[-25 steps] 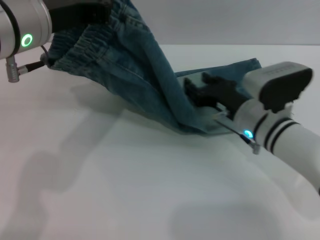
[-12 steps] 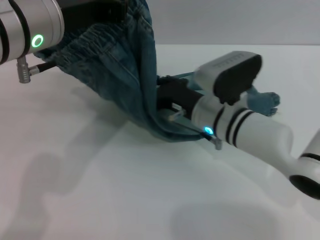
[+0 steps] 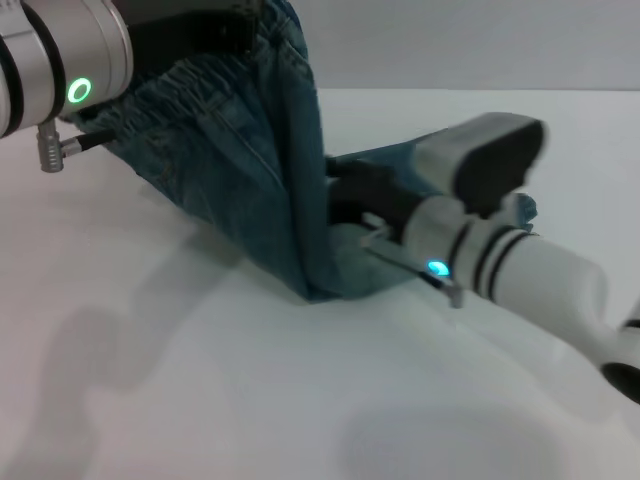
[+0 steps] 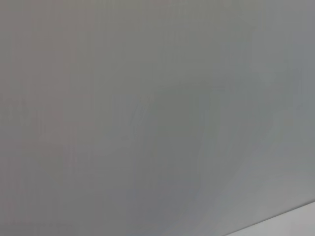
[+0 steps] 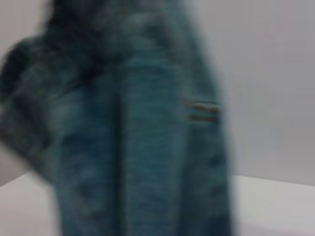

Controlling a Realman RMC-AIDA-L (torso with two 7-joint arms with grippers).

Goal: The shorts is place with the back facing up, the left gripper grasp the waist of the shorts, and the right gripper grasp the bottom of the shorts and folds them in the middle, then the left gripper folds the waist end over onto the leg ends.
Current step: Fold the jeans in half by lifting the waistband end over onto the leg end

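The blue denim shorts (image 3: pixel 250 170) hang in a steep sheet from my left gripper (image 3: pixel 215 30), which is raised at the upper left and shut on the elastic waist. The lower fold rests on the white table (image 3: pixel 200 390). My right gripper (image 3: pixel 345 195) sits low at the centre, its black fingers pushed into the cloth and partly open at the leg end, part of which lies behind it (image 3: pixel 400 158). The right wrist view is filled with the shorts (image 5: pixel 138 147) close up. The left wrist view shows only a plain grey surface.
The white table spreads bare to the front and left of the shorts. My right forearm (image 3: pixel 540 280) lies across the table's right side.
My right gripper has moved leftward toward the hanging waist half. The left gripper has shifted slightly right, so the shorts now hang steeper and are folded closer together.
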